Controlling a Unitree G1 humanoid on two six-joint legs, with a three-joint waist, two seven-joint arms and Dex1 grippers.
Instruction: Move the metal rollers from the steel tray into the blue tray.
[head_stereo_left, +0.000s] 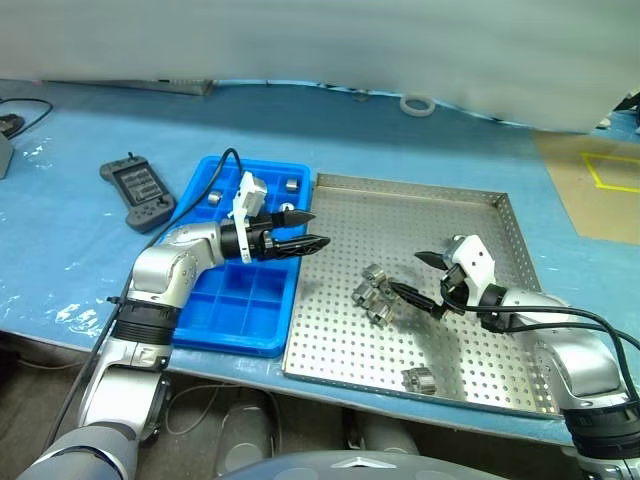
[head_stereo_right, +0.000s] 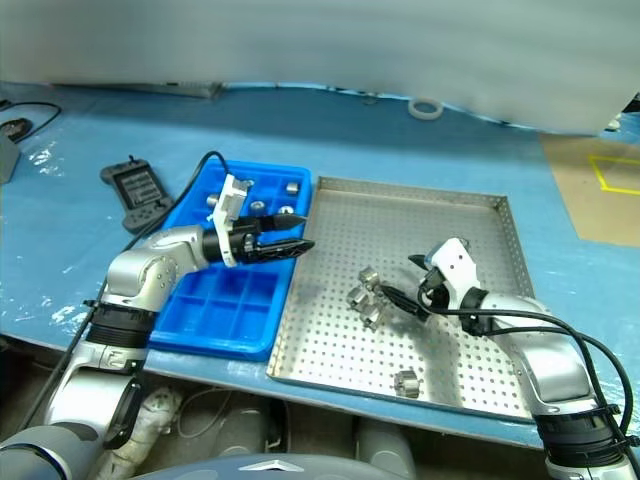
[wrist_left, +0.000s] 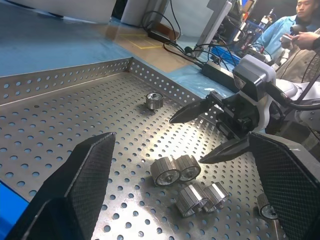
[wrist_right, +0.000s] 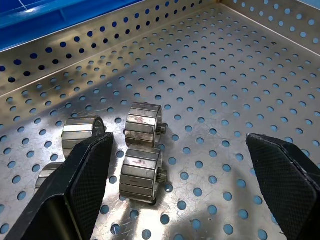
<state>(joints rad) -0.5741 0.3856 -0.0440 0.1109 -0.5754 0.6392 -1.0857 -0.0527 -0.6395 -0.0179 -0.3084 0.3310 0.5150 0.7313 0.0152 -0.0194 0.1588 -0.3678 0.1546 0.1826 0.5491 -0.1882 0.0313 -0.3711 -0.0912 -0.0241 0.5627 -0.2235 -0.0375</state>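
The right tool (head_stereo_left: 424, 282) hangs low over the steel tray (head_stereo_left: 480, 370) with its two black fingers spread wide and nothing between them, and the thing that matters for the coming pick is that the cluster of metal rollers (head_stereo_left: 373, 295) lies just to its left, straight ahead of the fingertips and a short way beyond them. The rollers lie on their sides on the perforated floor, huddled together, with axes running roughly across the tool's line of approach in the right wrist view, so the fingers would likely straddle one drum across its two ends. The right arm is plainly the nearer. The left tool (head_stereo_left: 303, 231), also wide open and empty, hovers above the right edge of the blue tray (head_stereo_left: 225, 315), pointing right toward the steel tray and farther from the cluster. A lone roller (head_stereo_left: 418, 379) sits apart near the tray's near edge, and a few rollers (head_stereo_left: 291, 185) already rest in the far compartments of the blue tray. The right wrist view shows two drums (wrist_right: 143, 124) lying between the spread fingers with a third partly behind the left finger. The left wrist view instead shows the right tool from the front, its tips angled down at the cluster (wrist_left: 175, 171).
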